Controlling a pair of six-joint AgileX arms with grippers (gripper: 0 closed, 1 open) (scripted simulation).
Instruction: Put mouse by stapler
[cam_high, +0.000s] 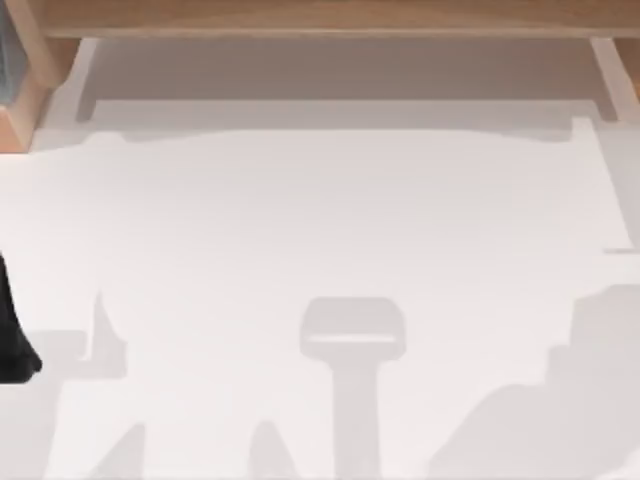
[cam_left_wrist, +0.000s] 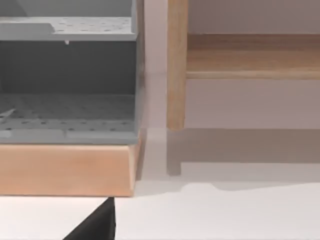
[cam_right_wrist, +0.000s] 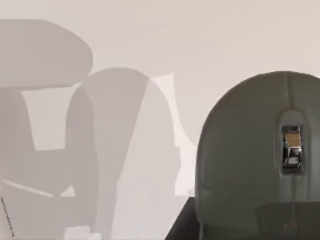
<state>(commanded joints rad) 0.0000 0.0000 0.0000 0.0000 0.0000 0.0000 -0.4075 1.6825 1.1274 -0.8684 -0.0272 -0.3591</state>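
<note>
Bright, even light falls on the white tabletop, where soft grey shadows (arm-shaped ones along the near edge) lie with blurred outlines. The mouse close to the right wrist camera shows a small glint on its wheel.

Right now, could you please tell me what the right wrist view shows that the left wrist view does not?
The right wrist view shows a grey rounded computer mouse with a shiny metal scroll wheel, close to the camera. The left wrist view shows a grey perforated shelf unit on a light wooden base and a wooden upright post. Both share the white tabletop.
</note>
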